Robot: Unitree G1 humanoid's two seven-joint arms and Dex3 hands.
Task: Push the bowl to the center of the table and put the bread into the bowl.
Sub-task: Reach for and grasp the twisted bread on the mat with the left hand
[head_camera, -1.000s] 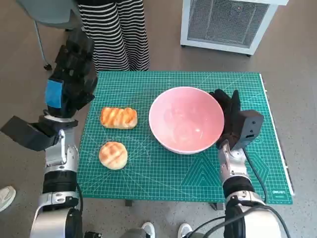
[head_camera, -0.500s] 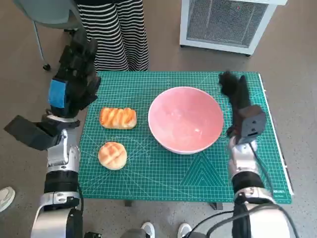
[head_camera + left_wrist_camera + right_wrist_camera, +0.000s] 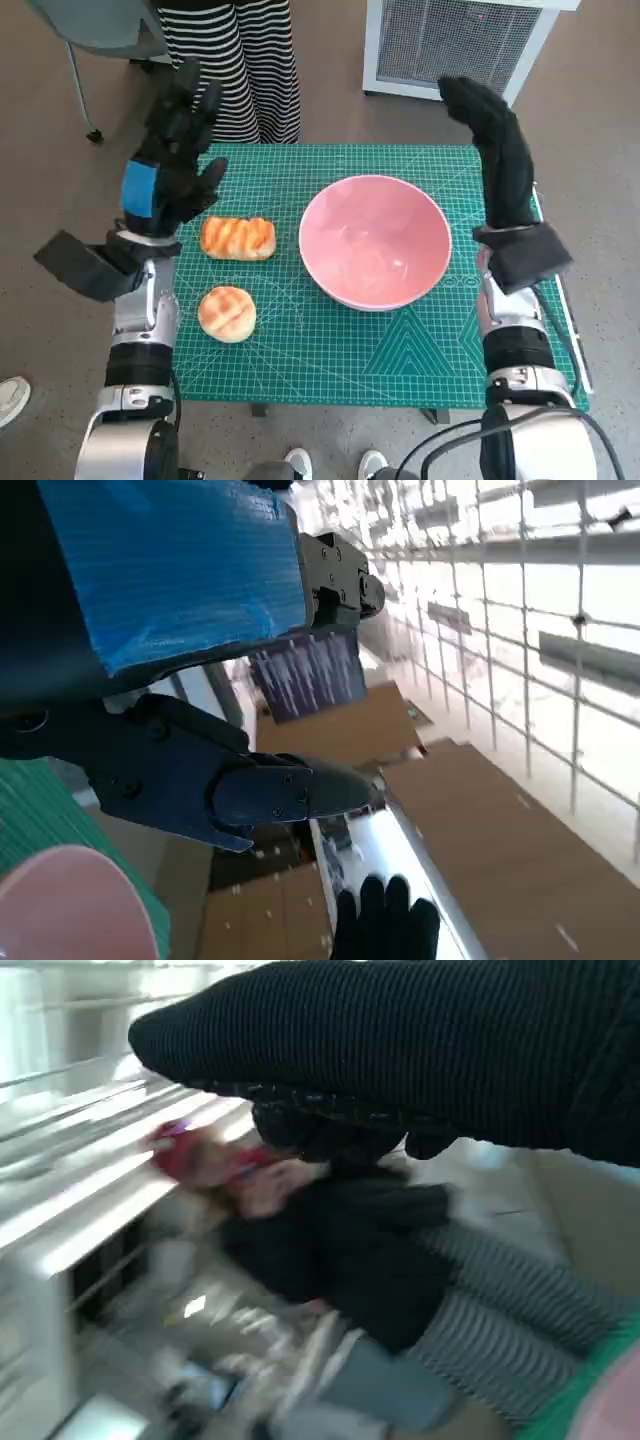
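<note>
Bowl (image 3: 375,241) mid-table; bread (image 3: 239,238) at its 9 o'clock. Left hand (image 3: 172,170) and right hand (image 3: 497,150) raised, fingers spread, holding nothing.

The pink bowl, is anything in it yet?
Empty: the bowl shows only bare pink inside; both breads lie on the mat beside it.

The head view looks steeply down on the table (image 3: 500,370). Both wrist views face outward, sharing the pink bowl's (image 3: 375,240) rim.
</note>
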